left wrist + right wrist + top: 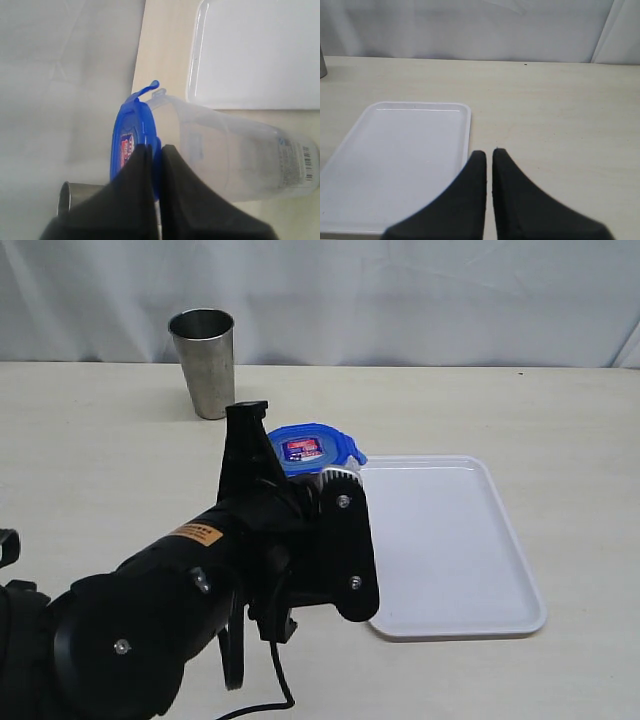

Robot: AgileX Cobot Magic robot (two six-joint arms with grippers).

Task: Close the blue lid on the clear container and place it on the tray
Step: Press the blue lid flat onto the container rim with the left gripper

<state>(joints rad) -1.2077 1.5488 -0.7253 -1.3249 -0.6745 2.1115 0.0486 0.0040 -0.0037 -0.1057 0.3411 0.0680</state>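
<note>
Far left on the pale table (90, 460) stands a grey steel cup (205, 360), upright and well apart from the rest. Nearer, the bulky black left arm (200, 580) reaches in from the near left corner and blocks most of what lies behind it. The left gripper (155, 148) is clamped, its two dark fingers (135, 190) pressed almost together on the edge of the blue lid (303, 448). The grip seems to be on the lid's rim, though the close view is too blurred to be sure. The lid sits on top of the clear container (235, 160), with one flap sticking out on the tray side. The container is just left of the tray (450, 540), near its far left corner. Its body is hidden behind the arm in the exterior view, so I cannot tell whether its base rests on the table. The white tray lies flat to the right of centre. The right gripper (488, 152) is held back on the near side, with the tray ahead of it and to its left, its fingers drawn nearly together with nothing between them.
</note>
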